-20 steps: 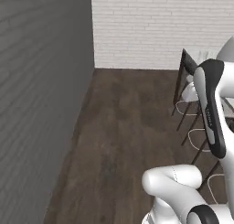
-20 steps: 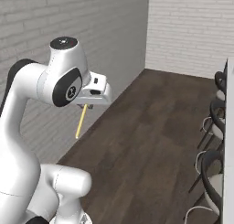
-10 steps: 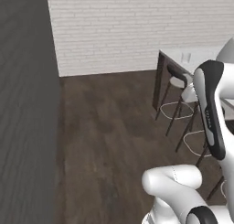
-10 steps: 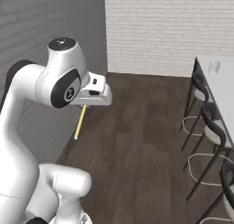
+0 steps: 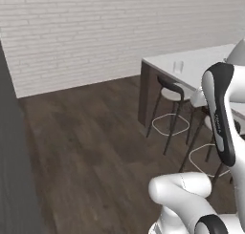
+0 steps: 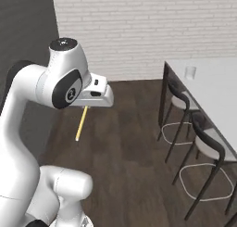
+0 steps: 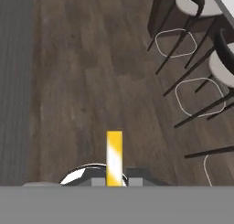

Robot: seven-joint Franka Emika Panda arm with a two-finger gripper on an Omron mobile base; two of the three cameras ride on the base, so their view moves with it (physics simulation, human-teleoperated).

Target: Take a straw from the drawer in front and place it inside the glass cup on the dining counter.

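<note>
1. Claw (image 6: pixel 86 105) clamped on the straw (image 6: pixel 81 123) – pinched at its top end, so the pale stick hangs below the hand, slightly tilted, over bare floor (image 6: pixel 120 147).
2. Carried high and free of everything – likely to keep the long straw from catching on furniture while crossing toward the bench.
3. Glass cup (image 6: pixel 190 72) upright on the white bench (image 6: pixel 217 91), near its far corner by the brick wall (image 6: pixel 152 27); straw well apart from the cup, off the bench's long side.
4. Stools (image 6: pixel 181 101) lined along the near side of the bench, tucked against its dark base – the main obstacle between straw and cup; probably calls for coming in from above the bench top, not level with the seats.
5. Dark wall panel (image 6: pixel 23 31) on the side away from the bench, clear of the arm.
</note>
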